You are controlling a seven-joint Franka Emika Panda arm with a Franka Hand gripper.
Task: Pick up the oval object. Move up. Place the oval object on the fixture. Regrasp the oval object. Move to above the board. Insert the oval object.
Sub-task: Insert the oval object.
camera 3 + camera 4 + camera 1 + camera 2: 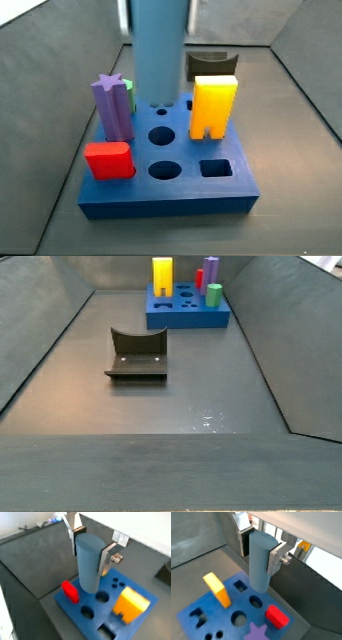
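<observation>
Your gripper (89,546) hangs above the thick blue plastic board (143,615), its flat silver fingers (106,559) clamped on the smooth grey-blue oval object (88,564), upright over a round hole beside the red block (70,591).

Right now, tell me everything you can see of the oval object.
The oval object is a smooth, matte grey-blue peg, plain and unmarked, with a flat top end. It stands upright, clamped near its top between the silver fingers of the gripper, over the board. In both wrist views its lower end hangs by the round holes near the board's middle; it has not entered a hole yet. In a side view it rises as a tall column in front of the purple star peg and yellow block.
</observation>
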